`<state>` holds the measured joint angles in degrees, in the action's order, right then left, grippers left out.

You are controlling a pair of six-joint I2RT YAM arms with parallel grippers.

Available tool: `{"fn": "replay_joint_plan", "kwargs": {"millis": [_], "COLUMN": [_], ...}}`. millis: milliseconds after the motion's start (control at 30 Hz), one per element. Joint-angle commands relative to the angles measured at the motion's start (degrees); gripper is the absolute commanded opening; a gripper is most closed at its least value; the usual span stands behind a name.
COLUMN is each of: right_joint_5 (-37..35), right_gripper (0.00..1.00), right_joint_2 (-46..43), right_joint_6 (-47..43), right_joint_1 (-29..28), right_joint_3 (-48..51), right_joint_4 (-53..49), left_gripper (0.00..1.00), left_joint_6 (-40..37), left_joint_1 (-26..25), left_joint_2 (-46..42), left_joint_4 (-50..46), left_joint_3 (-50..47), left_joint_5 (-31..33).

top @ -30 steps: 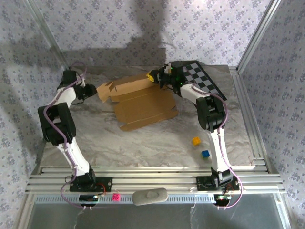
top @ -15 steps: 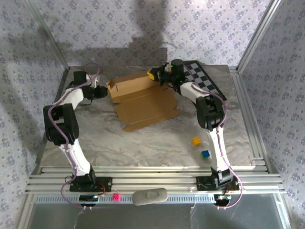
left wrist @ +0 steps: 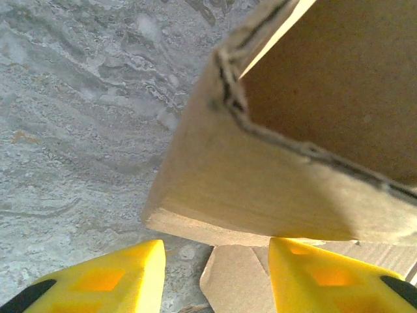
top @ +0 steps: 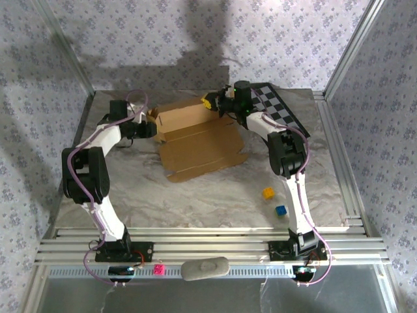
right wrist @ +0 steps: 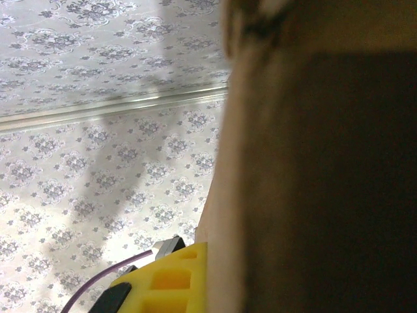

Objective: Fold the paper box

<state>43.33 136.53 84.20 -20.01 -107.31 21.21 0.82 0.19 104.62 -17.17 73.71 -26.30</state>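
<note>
The paper box (top: 199,140) is a brown cardboard sheet lying at the back middle of the table, its rear wall and left end flap raised. My left gripper (top: 151,127) is at that left end. In the left wrist view its yellow fingers (left wrist: 98,280) stand apart, so the left gripper (left wrist: 215,280) is open. The raised flap (left wrist: 260,195) is just ahead of them and a small tab lies flat below. My right gripper (top: 210,103) is shut on the rear wall's right end. In the right wrist view the cardboard (right wrist: 306,176) presses against one yellow finger (right wrist: 163,283).
A black-and-white checkered board (top: 277,111) lies at the back right under the right arm. A yellow cube (top: 268,193) and a blue cube (top: 280,210) sit near the right front. A pink cube (top: 158,268) and a grey pad (top: 205,268) rest on the front rails.
My left arm swung right to the box's left end, pushing the end flap up against the rear wall. Its jaws have widened. The right gripper kept its hold.
</note>
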Motion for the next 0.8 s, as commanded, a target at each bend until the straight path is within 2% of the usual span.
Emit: {"fn": "replay_joint_plan", "kwargs": {"millis": [0,233,367,433,500,567,633,767], "right_joint_5": [1.0,3.3,6.0,6.5,7.3,7.9,8.5,9.0], "right_gripper": [0.0,0.0,0.0,0.0,0.0,0.0,0.0,0.0], "right_joint_2": [2.1,3.0,4.1,3.8,3.9,4.3,4.8,5.8], "right_joint_6": [-0.5,-3.9,-8.0,-9.8,-11.0,-12.7,-13.9,-14.0], "right_joint_1": [-0.3,0.1,0.3,0.7,1.2,1.4,1.6,1.5], "right_joint_3": [-0.5,-3.5,-6.0,-6.1,-6.6,-8.0,-9.4,-11.1], "right_joint_4": [-4.7,-9.2,-14.5,-16.3,-17.2,-19.5,-21.2,-22.0], "left_gripper": [0.48,0.52,0.52,0.52,0.51,0.53,0.53,0.52], "left_joint_6": [-3.5,-8.4,-8.2,-6.6,-4.2,-0.3,4.4,15.0], "left_joint_1": [0.0,1.8,5.1,8.1,12.1,15.7,18.5,21.7], "left_joint_2": [-1.7,-9.1,-9.7,-10.6,-12.4,-13.3,-12.1,-5.2], "left_joint_4": [-1.0,0.7,2.4,3.7,7.4,10.1,10.6,10.3], "left_joint_3": [2.7,-4.5,-5.7,-6.0,-8.4,-9.7,-9.3,-4.7], "left_joint_5": [3.1,-1.9,-4.5,-7.9,-13.9,-16.0,-14.2,-16.4]}}
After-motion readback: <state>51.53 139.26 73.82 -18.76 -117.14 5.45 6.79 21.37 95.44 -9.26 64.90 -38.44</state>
